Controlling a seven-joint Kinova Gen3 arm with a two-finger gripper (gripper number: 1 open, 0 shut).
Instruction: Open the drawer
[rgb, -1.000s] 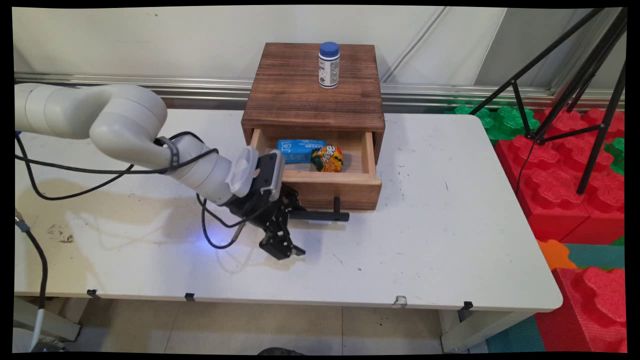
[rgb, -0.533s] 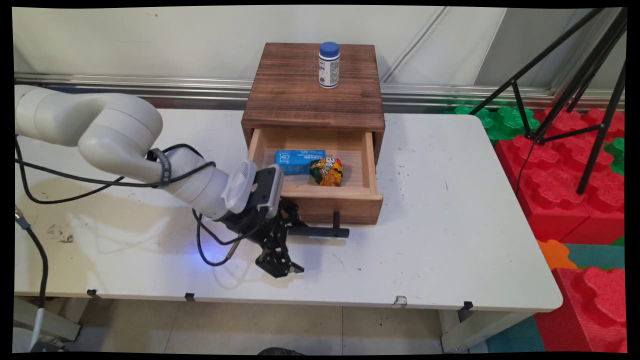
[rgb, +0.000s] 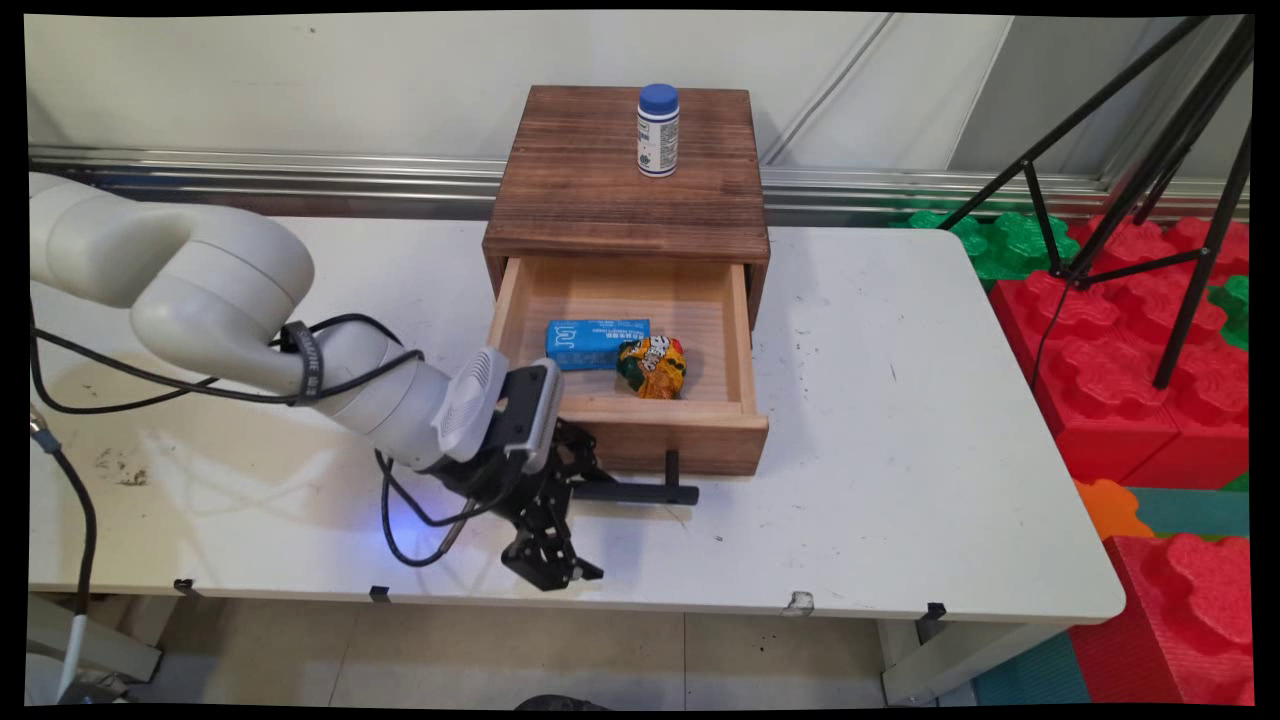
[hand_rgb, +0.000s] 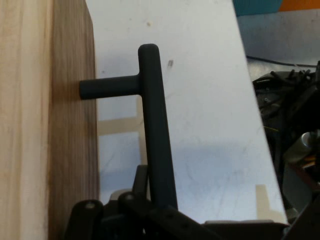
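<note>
While the drawer (rgb: 628, 345) stood well out of its wooden box (rgb: 625, 175), I had the gripper (rgb: 590, 488) clamped on the black handle bar (hand_rgb: 156, 130) at the drawer front. The bar looked stiff and smooth, best held near its post. The drawer seemed light, carrying only a blue carton (rgb: 597, 342) and a snack packet (rgb: 653, 366). The table edge (rgb: 700, 603) lay near the gripper, leaving me little room.
</note>
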